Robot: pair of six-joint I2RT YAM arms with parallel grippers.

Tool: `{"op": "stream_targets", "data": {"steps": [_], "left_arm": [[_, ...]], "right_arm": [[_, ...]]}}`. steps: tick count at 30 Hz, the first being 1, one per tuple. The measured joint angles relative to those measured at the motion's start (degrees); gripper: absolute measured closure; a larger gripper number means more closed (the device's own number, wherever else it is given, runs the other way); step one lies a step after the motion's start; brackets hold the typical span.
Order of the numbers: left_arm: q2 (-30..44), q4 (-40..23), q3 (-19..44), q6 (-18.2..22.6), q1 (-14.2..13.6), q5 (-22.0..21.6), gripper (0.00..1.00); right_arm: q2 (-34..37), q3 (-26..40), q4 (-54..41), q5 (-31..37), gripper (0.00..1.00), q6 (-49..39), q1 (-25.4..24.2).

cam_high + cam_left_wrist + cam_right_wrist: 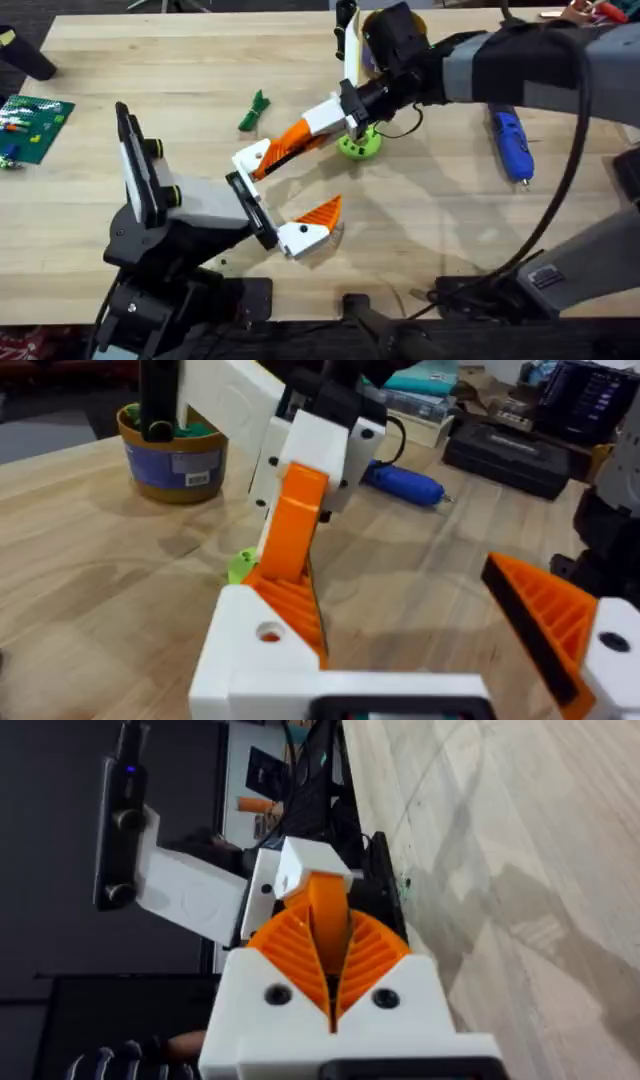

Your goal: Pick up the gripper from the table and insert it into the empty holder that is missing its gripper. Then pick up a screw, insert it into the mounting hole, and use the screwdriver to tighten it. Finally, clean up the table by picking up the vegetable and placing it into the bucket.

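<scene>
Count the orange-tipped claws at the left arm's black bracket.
2. The mounted claw sits on the near end of the bracket. The other claw is at its far end, clamped in the right gripper.

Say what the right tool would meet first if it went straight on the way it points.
The holder: the right tool, shut on the gripper, aims that piece's white base at it. Whether they touch is unclear.

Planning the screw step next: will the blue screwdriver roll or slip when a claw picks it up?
The screwdriver lies flat on the table, and its rounded, pen-like body suggests it could roll if nudged sideways. The casing looks like smooth, hard plastic, so it is probably stiff but somewhat slippery. Its thin tip seems the most delicate part.
</scene>
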Motion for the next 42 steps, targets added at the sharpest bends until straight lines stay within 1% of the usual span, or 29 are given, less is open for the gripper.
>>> {"op": "stream_targets", "data": {"steps": [8, 14, 22, 29, 34, 42], "left_arm": [[0.0, 0.02, 0.0, 0.0, 0.0, -1.19, 0.018], [0.0, 0.07, 0.0, 0.04, 0.32, -2.24, 0.018], [0.0, 0.22, 0.0, 0.02, 0.31, -2.67, 0.018], [0.02, 0.46, -0.02, -0.47, 0.31, -5.8, 0.018], [0.02, 0.44, -0.02, -1.62, 0.31, -7.51, 0.018], [0.03, 0.48, -0.02, -2.14, 0.73, -11.92, 0.018]], "right_arm": [[0.0, -0.04, 2.67, 1.46, 0.982, 4.0, 0.31], [0.0, -0.15, 6.66, 2.55, 0.982, 6.34, 0.5], [0.0, -0.15, 7.26, 2.93, 0.983, 7.93, 0.01], [-0.01, -0.15, 8.16, 4.69, 0.983, 9.37, -1.03], [-0.01, -0.14, 8.91, 7.26, 0.983, 10.71, 0.02], [-0.02, -0.11, 16.74, 12.18, 0.983, 15.35, 2.52]]}}
